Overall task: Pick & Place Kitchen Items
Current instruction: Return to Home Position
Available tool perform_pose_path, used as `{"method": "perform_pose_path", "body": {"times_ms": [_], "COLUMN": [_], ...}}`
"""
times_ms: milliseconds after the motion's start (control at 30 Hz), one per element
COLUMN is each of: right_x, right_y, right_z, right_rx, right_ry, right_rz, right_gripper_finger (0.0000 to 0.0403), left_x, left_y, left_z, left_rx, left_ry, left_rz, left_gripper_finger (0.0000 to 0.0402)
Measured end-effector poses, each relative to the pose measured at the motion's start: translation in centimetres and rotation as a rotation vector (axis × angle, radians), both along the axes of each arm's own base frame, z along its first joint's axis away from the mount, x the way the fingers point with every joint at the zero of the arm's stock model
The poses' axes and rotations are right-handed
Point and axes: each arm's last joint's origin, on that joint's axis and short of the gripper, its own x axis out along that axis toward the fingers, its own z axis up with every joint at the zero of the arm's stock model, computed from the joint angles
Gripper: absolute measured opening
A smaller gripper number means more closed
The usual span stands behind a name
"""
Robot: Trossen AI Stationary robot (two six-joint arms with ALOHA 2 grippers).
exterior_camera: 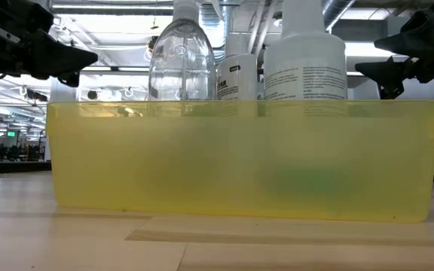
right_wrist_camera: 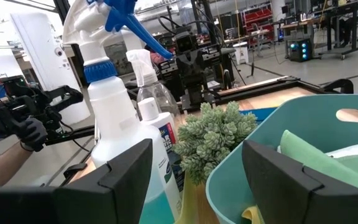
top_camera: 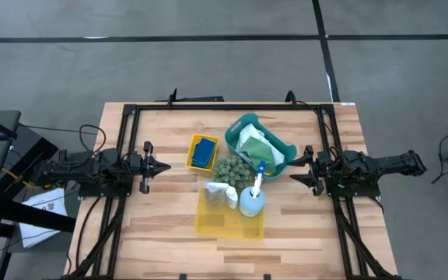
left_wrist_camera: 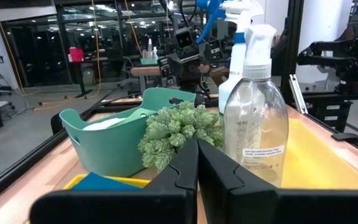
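Left claw (top_camera: 166, 165) sits closed and empty, right claw (top_camera: 294, 169) open and empty, both clear of the bottles (top_camera: 251, 202) standing in the larger bin (top_camera: 208, 222), so draw your arms back level and wide.

Blue sponge (top_camera: 203, 151): flat inside small yellow bin (top_camera: 205, 138).
Clear spray bottle (left_wrist_camera: 253, 130): white trigger, upright in large yellow bin (top_camera: 208, 222).
Small white bottle (exterior_camera: 239, 75): labelled, upright, just beside clear one.
White spray bottle (right_wrist_camera: 114, 143): blue trigger, bluish liquid, upright, same bin.
White cloth (top_camera: 249, 140) and green cloth (right_wrist_camera: 309, 152): crumpled together in teal basket (top_camera: 236, 126).
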Motion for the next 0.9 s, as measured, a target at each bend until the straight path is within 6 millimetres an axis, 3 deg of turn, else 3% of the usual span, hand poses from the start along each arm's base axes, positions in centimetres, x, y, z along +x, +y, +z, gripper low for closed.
{"method": "perform_pose_path", "body": {"times_ms": [500, 900], "right_x": [0.00, 0.00], "right_y": [0.00, 0.00], "right_z": [0.00, 0.00], "right_rx": [0.000, 0.000], "right_ry": [0.000, 0.000], "right_rz": [0.000, 0.000], "right_gripper_finger": [0.0240, 0.0240], "left_x": [0.01, 0.14], "left_y": [-0.02, -0.01], "left_z": [0.18, 0.26], "left_rx": [-0.103, -0.077], "left_ry": [0.022, 0.016], "left_rz": [-0.011, -0.011], "left_gripper_finger": [0.0005, 0.0008]}}
